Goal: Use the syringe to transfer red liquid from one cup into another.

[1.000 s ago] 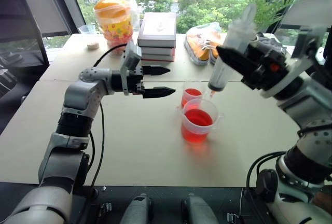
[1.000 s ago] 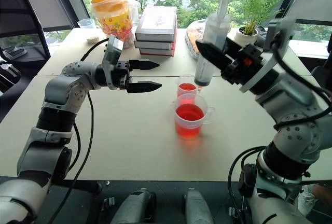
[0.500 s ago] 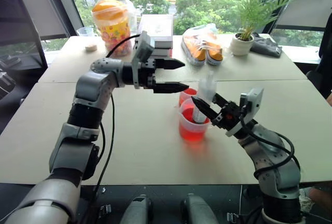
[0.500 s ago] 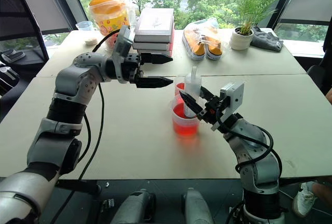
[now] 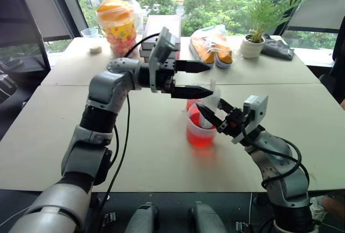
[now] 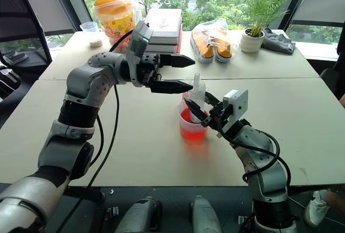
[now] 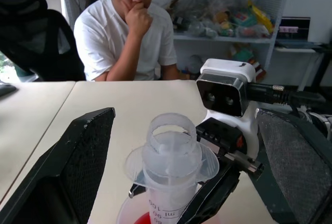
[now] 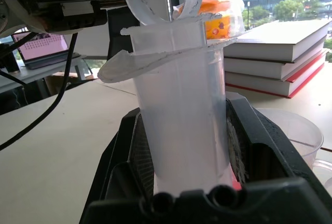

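right gripper (image 5: 211, 115) — clamped on syringe (image 5: 211, 103), upright in larger cup (image 5: 200, 130) of red liquid (image 5: 199, 137) | left gripper (image 5: 200, 78) — fingers apart, at syringe's 11 o'clock | smaller cup (image 5: 192, 103) at larger cup's 12 o'clock

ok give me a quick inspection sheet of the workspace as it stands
surface: beige table, dry as far as seen
job's things: syringe standing in the big cup of red liquid; small cup behind it
clutter: stack of books, snack jar, small shoes, potted plant on the far table
grippers: right gripper shut on the syringe barrel; left gripper open, beside the plunger top
cables: black cable along the left arm
surroundings: windows with trees outside; seated person watching
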Action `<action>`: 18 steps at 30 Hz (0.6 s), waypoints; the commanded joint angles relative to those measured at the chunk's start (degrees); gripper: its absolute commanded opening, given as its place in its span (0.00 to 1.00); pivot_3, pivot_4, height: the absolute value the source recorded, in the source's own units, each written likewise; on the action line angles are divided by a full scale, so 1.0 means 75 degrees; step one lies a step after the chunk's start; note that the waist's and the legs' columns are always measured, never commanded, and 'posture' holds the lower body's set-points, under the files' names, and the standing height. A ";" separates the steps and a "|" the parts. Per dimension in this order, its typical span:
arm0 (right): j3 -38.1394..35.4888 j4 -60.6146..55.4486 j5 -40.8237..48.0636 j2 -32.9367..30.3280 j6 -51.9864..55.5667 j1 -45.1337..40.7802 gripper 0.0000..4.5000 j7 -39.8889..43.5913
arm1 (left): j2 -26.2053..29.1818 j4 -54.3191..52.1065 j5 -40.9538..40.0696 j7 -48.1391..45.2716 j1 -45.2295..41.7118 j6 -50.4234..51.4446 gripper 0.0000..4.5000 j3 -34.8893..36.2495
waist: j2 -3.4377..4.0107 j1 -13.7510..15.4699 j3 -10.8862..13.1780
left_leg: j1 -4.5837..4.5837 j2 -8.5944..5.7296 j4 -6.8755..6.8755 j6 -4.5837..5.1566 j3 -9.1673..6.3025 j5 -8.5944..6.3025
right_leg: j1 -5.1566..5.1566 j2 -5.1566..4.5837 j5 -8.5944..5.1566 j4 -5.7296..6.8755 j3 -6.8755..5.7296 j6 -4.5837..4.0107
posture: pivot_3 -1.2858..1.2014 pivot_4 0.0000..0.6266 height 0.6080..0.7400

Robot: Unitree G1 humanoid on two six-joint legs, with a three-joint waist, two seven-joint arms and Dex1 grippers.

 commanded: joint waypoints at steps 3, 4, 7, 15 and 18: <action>-0.0047 -0.0182 0.0162 -0.0110 -0.0096 -0.0251 0.34 -0.0063 | 0.0043 -0.0309 0.0061 0.0056 0.0085 -0.0050 1.00 -0.0079 | 0.0000 -0.0028 0.0000 | 0.0001 0.0000 0.0000 0.0000 0.0000 0.0000 | 0.0000 0.0000 0.0000 0.0000 0.0000 0.0000 | 0.52 0.24 1.00; -0.0060 -0.0180 0.0191 -0.0124 -0.0084 -0.0273 0.34 -0.0068 | 0.0087 -0.0358 0.0036 0.0039 0.0105 0.0000 1.00 -0.0070 | 0.0000 -0.0036 0.0000 | 0.0002 0.0000 -0.0001 0.0000 0.0000 0.0000 | 0.0000 0.0001 0.0000 0.0000 0.0000 0.0000 | 0.52 0.24 1.00; -0.0050 -0.0147 0.0213 -0.0157 -0.0074 -0.0327 0.34 -0.0078 | 0.0239 -0.0534 -0.0073 -0.0009 0.0175 0.0191 1.00 -0.0003 | 0.0000 -0.0032 0.0000 | 0.0005 0.0002 -0.0004 0.0000 -0.0002 0.0000 | 0.0000 0.0004 -0.0001 0.0002 0.0001 -0.0001 | 0.52 0.24 1.00; -0.0015 0.0001 0.0217 -0.0225 0.0007 -0.0411 0.34 -0.0077 | 0.0623 -0.1053 -0.0496 -0.0077 0.0366 0.0775 1.00 0.0182 | 0.0000 -0.0018 0.0000 | 0.0007 0.0001 -0.0002 0.0000 -0.0002 0.0000 | 0.0006 0.0002 -0.0001 0.0001 0.0001 -0.0001 | 0.52 0.24 1.00; 0.0020 0.0065 0.0200 -0.0248 0.0048 -0.0449 0.34 -0.0069 | 0.0664 -0.1145 -0.0591 -0.0083 0.0394 0.0864 1.00 0.0158 | 0.0000 -0.0016 0.0000 | 0.0007 0.0001 -0.0002 0.0000 -0.0001 0.0000 | 0.0006 0.0001 -0.0001 0.0001 0.0001 -0.0001 | 0.52 0.24 1.00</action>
